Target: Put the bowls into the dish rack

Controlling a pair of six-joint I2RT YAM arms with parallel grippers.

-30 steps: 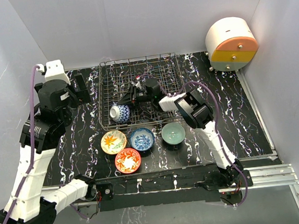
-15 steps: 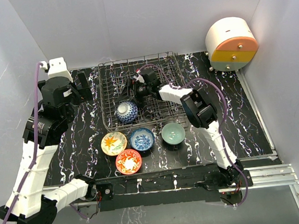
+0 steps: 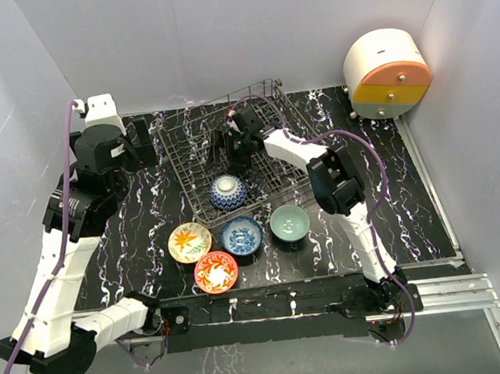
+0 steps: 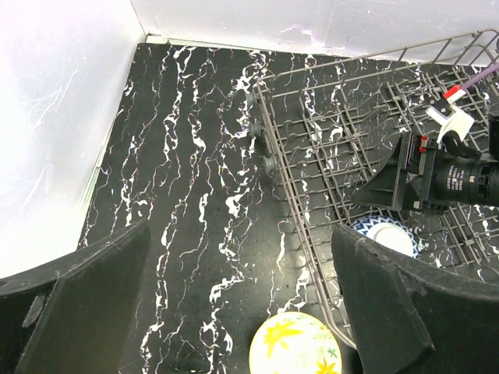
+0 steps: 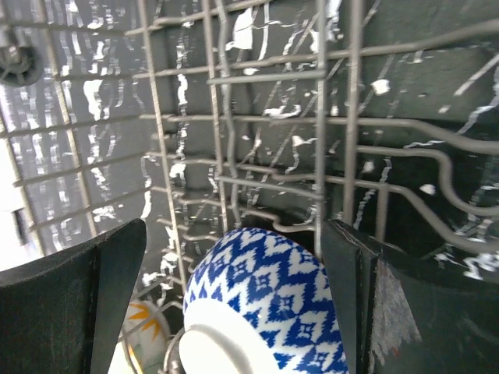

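Right hand (image 5: 234, 265): fingers spread wide. Blue-white bowl (image 5: 265, 304) lies between the fingertips, patterned underside and white foot ring showing. Dish rack (image 5: 320, 117) wires run beyond the fingers, over marbled black worktop (image 5: 437, 70).

Between the right jaws, an upturned bowl (image 5: 265, 304) shows a smooth, glossy ceramic glaze, blue diamonds on white, with a plain white base. Beyond it, the dish rack (image 5: 234, 156) is thin dark grey metal wire with a dull, coated sheen. The right jaws and the left jaws are matt black plastic, faintly grainy. Below the left jaws, the bench (image 4: 195, 218) is a smooth black marbled surface with white veins and a soft shine. A yellow-flowered bowl (image 4: 295, 343), seen between the left jaws, has a shiny glaze. The arms (image 3: 55, 256) wear smooth white plastic shells. The drawer unit (image 3: 387, 74), well apart from both pairs of jaws, is smooth, slightly glossy plastic.
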